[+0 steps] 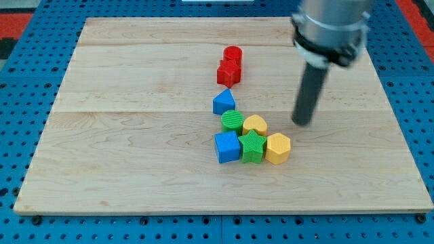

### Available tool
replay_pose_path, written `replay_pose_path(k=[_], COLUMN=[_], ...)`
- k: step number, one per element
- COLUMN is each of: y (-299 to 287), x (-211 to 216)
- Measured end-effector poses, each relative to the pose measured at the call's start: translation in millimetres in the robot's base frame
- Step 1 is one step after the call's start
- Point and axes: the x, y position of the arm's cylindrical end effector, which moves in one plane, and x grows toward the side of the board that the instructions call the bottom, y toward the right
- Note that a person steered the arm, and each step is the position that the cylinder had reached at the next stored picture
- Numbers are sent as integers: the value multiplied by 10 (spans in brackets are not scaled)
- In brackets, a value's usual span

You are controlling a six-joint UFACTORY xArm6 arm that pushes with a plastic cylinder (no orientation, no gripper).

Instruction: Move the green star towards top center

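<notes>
While my tip (303, 123) rests clear of every block, with no fingers to spread or pinch, you are at the approach step: the green star (252, 147) lies down-left of it, between blue cube (227, 146) and yellow hexagon (278, 148), needing a push from below.

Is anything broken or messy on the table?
No, nothing looks broken or spilled. The green star sits snug between the blue cube and the yellow block. My tip is off to their right, touching nothing.
</notes>
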Motion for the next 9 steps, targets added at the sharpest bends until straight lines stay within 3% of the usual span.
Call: replay_pose_path(k=[1, 2, 5, 7, 9], y=[-111, -675, -1375, -2422, -1668], x=[536, 531, -452, -363, -549])
